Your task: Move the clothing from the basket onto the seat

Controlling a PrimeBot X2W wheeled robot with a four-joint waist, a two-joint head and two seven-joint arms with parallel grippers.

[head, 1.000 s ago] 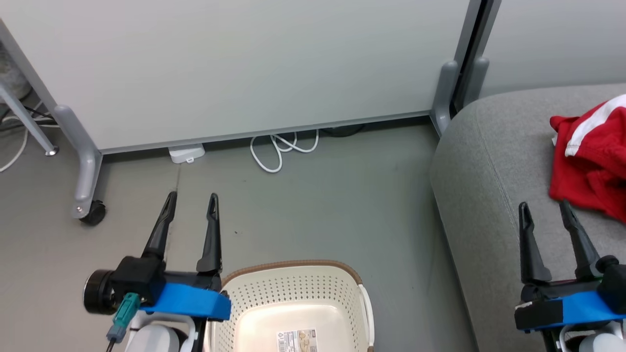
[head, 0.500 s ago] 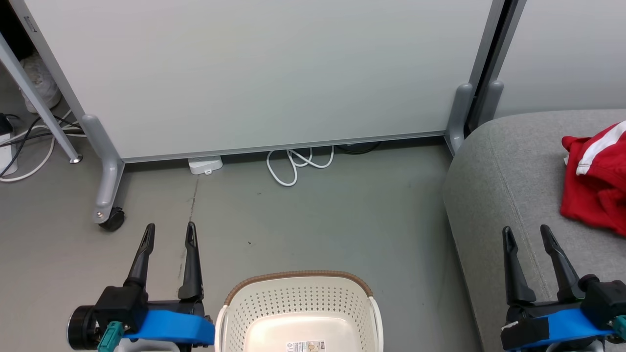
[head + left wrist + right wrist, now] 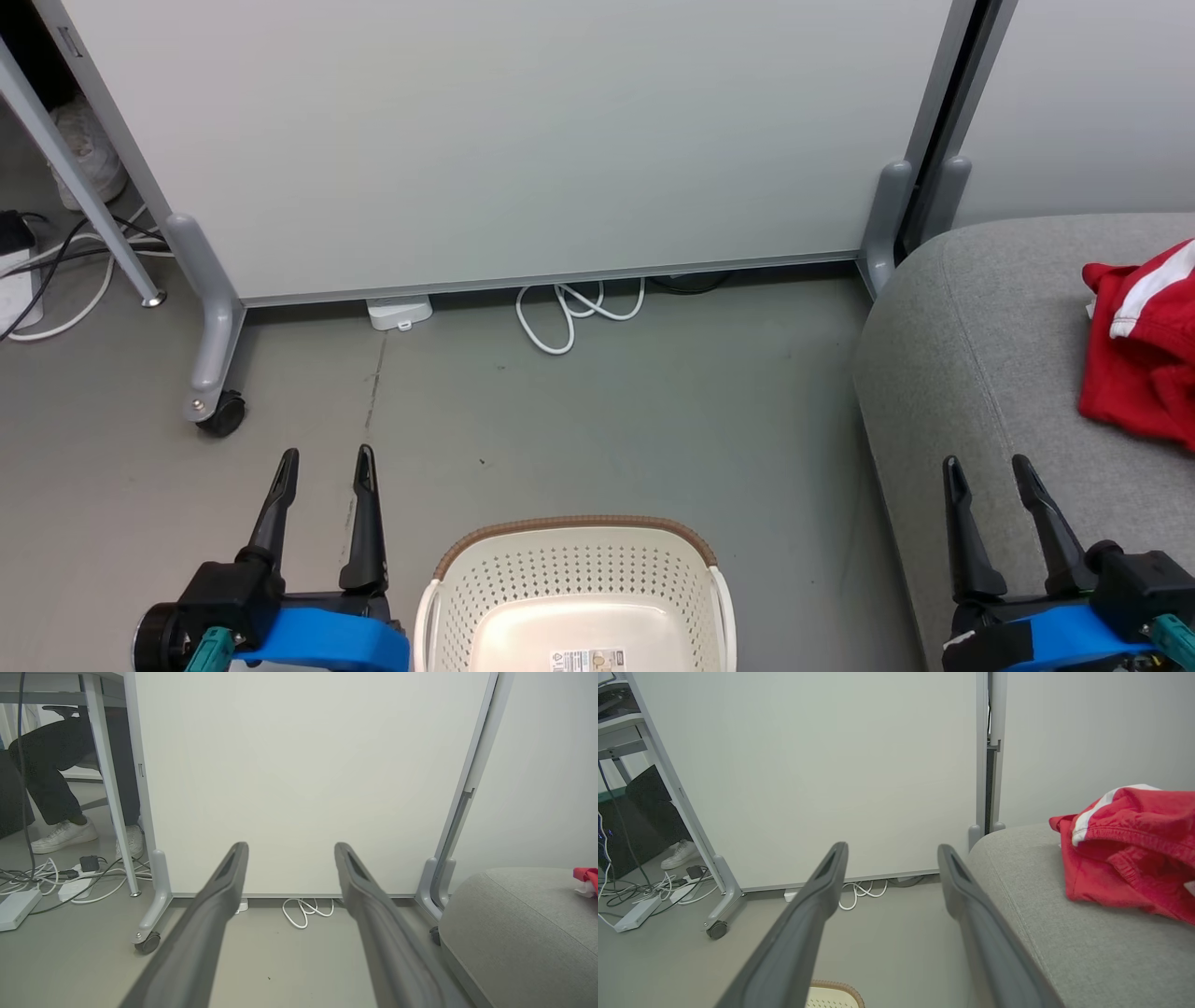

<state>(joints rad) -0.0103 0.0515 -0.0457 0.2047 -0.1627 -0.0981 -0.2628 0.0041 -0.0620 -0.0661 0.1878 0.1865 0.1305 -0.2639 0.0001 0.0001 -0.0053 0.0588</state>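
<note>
The cream-white basket (image 3: 574, 579) with its brown rim stands on the floor at the bottom centre, holding only a label on its floor. Red clothing (image 3: 1139, 345) with white stripes lies bunched on the grey seat (image 3: 980, 373) at the right; the right wrist view shows the clothing (image 3: 1129, 858) on the seat (image 3: 1064, 933) too. My left gripper (image 3: 325, 459) hangs open to the left of the basket, over bare floor. My right gripper (image 3: 985, 467) is open above the seat's front part, short of the clothing. In each wrist view the gripper (image 3: 289, 847) (image 3: 892, 848) holds nothing.
A white partition panel (image 3: 523, 140) on grey wheeled feet (image 3: 217, 411) closes the far side. White cable (image 3: 569, 313) coils at its base. At the left, under a desk, a person's legs and white shoes (image 3: 63, 833) show among cables and a power strip (image 3: 18, 905).
The head camera has tilted, shifting the whole scene. Both grippers have drawn back toward the bottom edge, still open. The clothing on the seat lies as before.
</note>
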